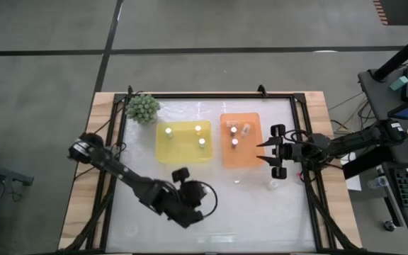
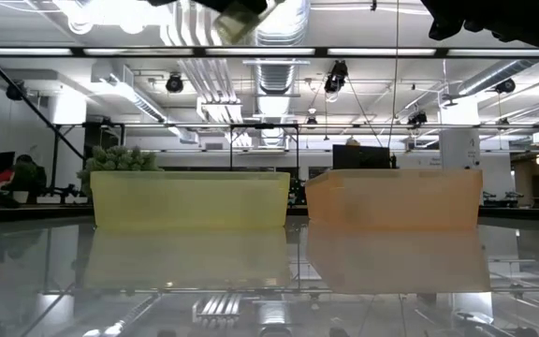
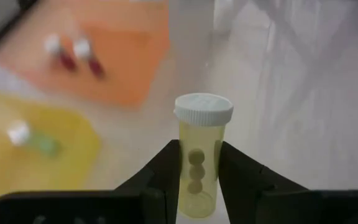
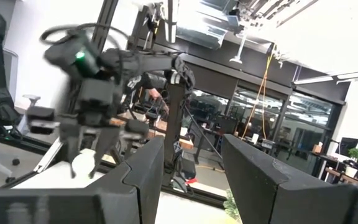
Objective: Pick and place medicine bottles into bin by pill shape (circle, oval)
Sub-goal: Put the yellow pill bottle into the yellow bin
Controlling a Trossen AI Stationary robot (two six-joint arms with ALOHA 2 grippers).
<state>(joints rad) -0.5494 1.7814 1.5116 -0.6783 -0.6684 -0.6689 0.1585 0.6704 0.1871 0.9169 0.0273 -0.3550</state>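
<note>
My left gripper is shut on a pale yellowish-clear medicine bottle with a white cap and round pills inside. It holds the bottle above the table, near of the yellow tray. The bottle also shows at the top of the low view. The yellow tray holds three bottles and the orange tray several. One more bottle stands on the table near the right arm. My right gripper is open and empty beside the orange tray's right edge. My left gripper pinches the bottle's clear body between its two fingers, below the cap, one finger on each side. The capped end sticks out beyond the fingertips. The bottle is lifted clear of the table.
A green spiky ball-shaped plant stands at the far left corner, beside the yellow tray. The two trays stand side by side at the table's far middle. A black frame rail runs around the table.
</note>
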